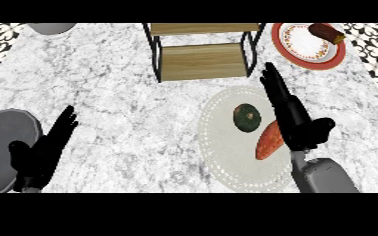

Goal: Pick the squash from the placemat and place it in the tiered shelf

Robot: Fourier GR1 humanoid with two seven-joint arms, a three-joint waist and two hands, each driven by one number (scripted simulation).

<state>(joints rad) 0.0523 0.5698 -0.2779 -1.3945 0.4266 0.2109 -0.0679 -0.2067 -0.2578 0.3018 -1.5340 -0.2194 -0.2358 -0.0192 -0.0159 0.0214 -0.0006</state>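
Observation:
A dark green round squash [247,117] lies on the white round placemat [221,150]. Beside it on the mat is an orange sweet potato [269,140]. The tiered shelf [203,60], with wooden boards and a black frame, stands just behind the mat. My right hand [289,111] hovers over the mat's right edge with straight fingers pointing away from me, just right of the squash and partly over the sweet potato. It holds nothing. My left hand [43,152] rests open at the lower left.
A red-rimmed plate [295,50] with a brown item [326,32] sits at the back right. A grey round object [13,130] lies at the left edge under my left hand. Another grey object [52,27] shows at the back left.

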